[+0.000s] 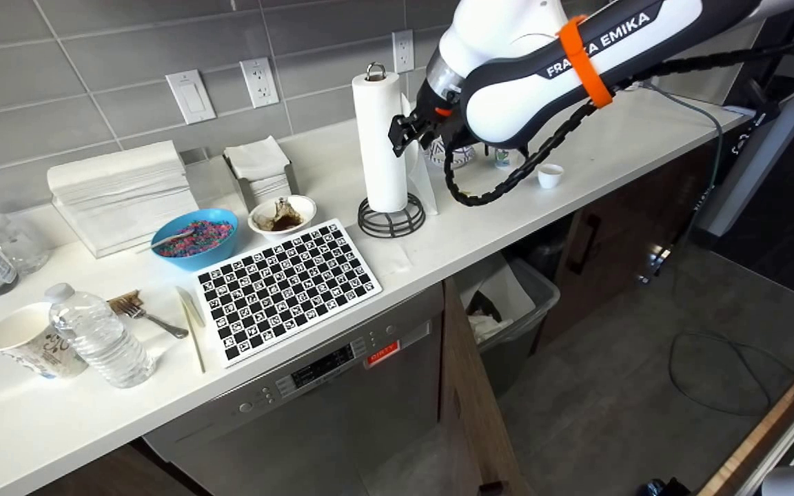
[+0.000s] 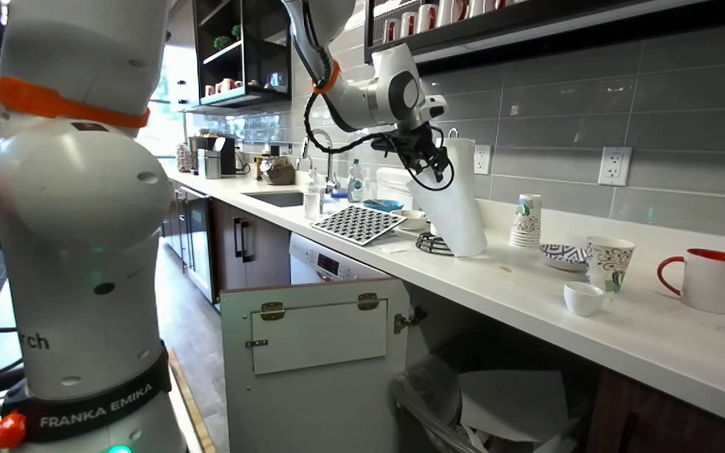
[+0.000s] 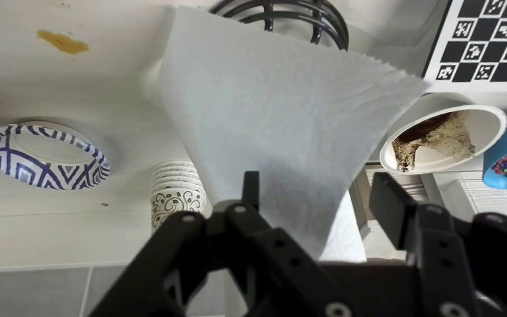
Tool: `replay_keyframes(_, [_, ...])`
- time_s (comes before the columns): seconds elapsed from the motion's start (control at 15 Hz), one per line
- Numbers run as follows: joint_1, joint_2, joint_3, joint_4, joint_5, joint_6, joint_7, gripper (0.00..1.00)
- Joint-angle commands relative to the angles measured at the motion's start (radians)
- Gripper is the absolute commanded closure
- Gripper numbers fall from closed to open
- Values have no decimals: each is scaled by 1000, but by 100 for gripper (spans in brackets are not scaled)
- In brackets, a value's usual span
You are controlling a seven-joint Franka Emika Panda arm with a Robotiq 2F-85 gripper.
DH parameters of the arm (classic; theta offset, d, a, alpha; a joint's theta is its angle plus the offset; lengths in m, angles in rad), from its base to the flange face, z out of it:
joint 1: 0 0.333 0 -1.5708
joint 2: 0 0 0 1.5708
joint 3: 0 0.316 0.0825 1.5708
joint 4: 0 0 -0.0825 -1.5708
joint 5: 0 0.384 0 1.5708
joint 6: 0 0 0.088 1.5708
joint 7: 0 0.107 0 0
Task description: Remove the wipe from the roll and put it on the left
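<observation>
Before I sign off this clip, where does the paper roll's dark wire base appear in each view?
In an exterior view: wire base, near mid-picture, under the roll.
In an exterior view: wire base, just right of centre, partly behind the sheet.
In the wrist view: wire base, top edge, partly covered by the sheet.
Shared landmark: the checkered board, left of it in both exterior views, right in the wrist view.
</observation>
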Motion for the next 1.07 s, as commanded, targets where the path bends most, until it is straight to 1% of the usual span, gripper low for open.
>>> replay_keyframes(0.0, [12, 29, -24, 21, -45, 27, 55, 64])
replay_keyframes(0.33, [11, 18, -52, 8, -79, 32, 90, 100])
replay_keyframes(0.6, [11, 14, -70, 0, -98, 34, 115, 100])
replay_keyframes(1.0, [0, 18, -65, -18, -71, 45, 91, 100])
